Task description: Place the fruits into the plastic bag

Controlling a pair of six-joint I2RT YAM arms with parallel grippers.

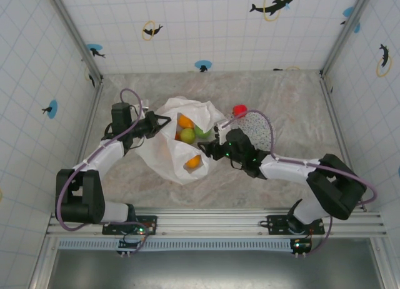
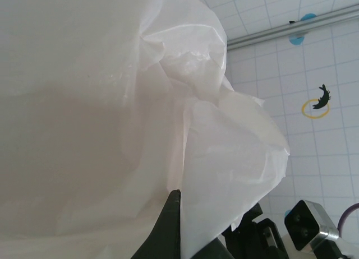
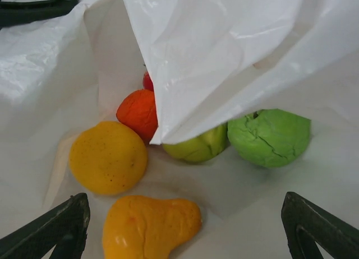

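While L tool [image 1: 164, 121] pinches bag [image 1: 159, 156], R tool [image 3: 182, 206] gapes; flap [image 3: 224, 63] overhangs green fruits [image 3: 269, 137].

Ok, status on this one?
Left gripper shut on bag edge. Right gripper open, empty, at bag mouth. Several fruits inside; red fruit by plate. Bag fold overhangs mouth.

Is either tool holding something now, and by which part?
The left tool is shut on the bag, pinching the left edge of its mouth. The right tool is open and holds nothing.
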